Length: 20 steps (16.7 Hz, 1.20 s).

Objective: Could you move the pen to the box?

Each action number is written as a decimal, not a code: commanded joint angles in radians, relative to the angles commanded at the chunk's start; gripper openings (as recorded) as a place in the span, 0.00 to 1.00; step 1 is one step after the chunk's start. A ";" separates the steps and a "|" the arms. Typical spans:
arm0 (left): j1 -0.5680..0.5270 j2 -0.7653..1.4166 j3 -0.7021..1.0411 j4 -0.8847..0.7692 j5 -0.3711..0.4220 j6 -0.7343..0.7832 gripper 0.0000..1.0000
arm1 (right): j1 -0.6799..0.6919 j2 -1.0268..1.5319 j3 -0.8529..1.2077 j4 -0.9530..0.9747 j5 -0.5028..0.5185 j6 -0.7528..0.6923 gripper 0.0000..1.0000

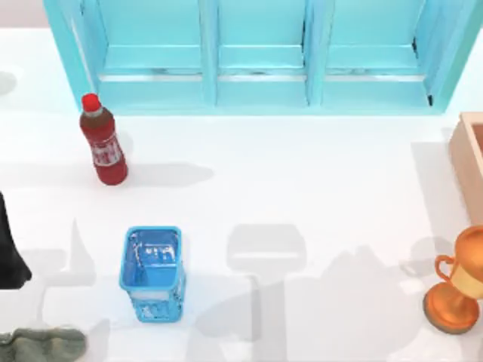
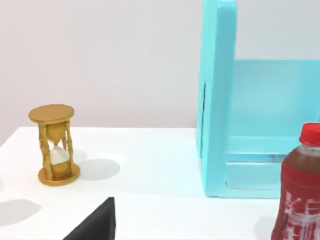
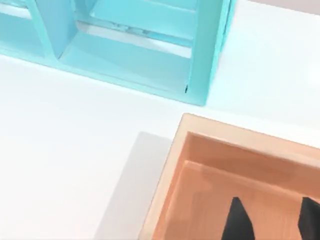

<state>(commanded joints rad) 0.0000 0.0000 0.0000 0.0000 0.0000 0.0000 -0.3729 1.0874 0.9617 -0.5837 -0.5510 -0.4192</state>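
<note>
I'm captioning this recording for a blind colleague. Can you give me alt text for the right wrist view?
The right gripper hangs over the box, its two dark fingers apart above the darker inside. A turquoise shelf unit stands behind on the white table.

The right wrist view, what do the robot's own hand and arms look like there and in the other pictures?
In the right wrist view the right hand shows as two plain black fingers, flat-sided and tapering to pointed tips, without markings or cables. The top view shows a matte black angular piece of the left arm at the table's left edge. A black angular part of the left hand shows in the left wrist view.
</note>
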 joint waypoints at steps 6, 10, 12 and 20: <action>0.000 0.000 0.000 0.000 0.000 0.000 1.00 | -0.104 -0.041 -0.019 -0.046 -0.040 -0.065 0.00; 0.000 0.000 0.000 0.000 0.000 0.000 1.00 | -0.096 -0.032 -0.024 -0.028 -0.033 -0.060 0.00; 0.000 0.000 0.000 0.000 0.000 0.000 1.00 | -0.082 -0.021 -0.059 0.032 -0.018 -0.048 0.00; 0.000 0.000 0.000 0.000 0.000 0.000 1.00 | -0.013 0.043 -0.217 0.273 0.030 0.007 0.00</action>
<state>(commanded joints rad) 0.0000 0.0000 0.0000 0.0000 0.0000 0.0000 -0.3859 1.1303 0.7451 -0.3104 -0.5215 -0.4119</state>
